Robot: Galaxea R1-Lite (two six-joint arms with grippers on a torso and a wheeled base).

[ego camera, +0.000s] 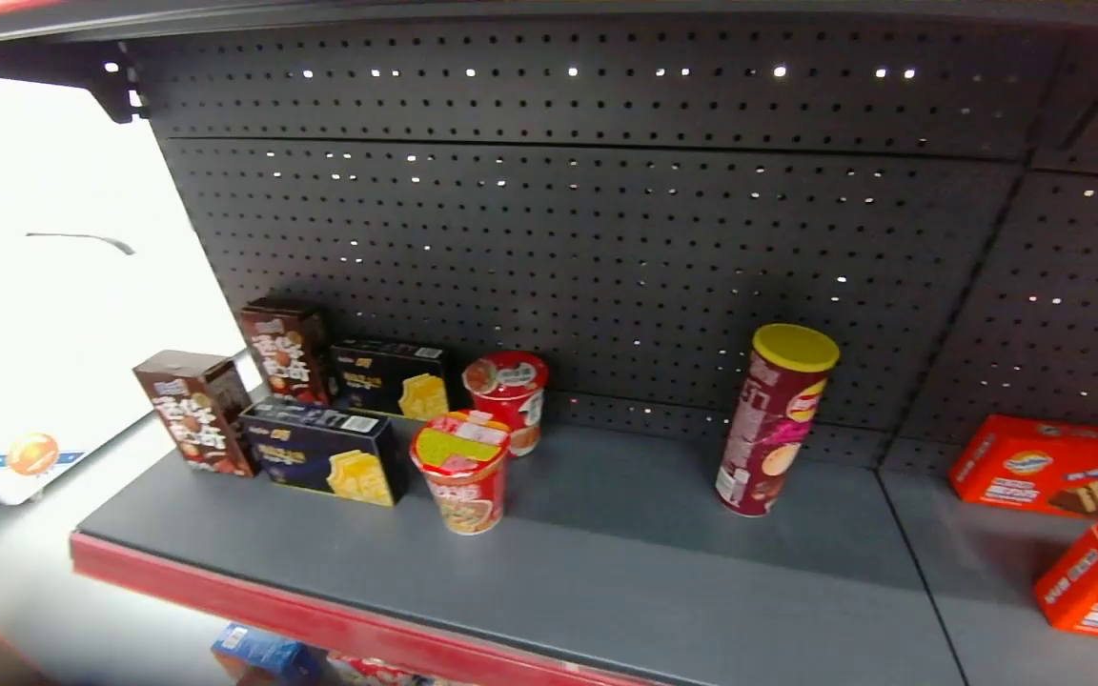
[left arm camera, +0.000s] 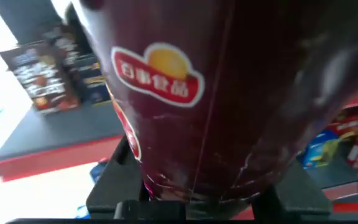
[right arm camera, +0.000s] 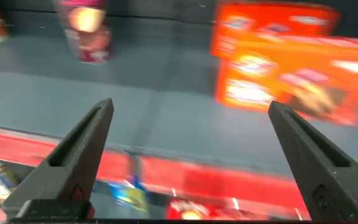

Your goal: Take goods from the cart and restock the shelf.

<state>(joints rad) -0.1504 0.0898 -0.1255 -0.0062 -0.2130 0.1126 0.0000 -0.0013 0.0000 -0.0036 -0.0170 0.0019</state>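
Jaws wide apart, orange boxes (right arm camera: 278, 74) on shelf (right arm camera: 135, 118)

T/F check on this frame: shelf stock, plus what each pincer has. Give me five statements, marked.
1. The yellow-lidded can stands upright on the shelf. True.
2. The right pincer grips an orange box. False: it is open and empty; the orange boxes lie on the shelf beyond it.
3. The left pincer holds a dark red can. True.
4. The noodle cups lie on their sides. False: both stand upright, one behind the other.
5. The dark blue boxes sit to the left of the yellow-lidded can. True.
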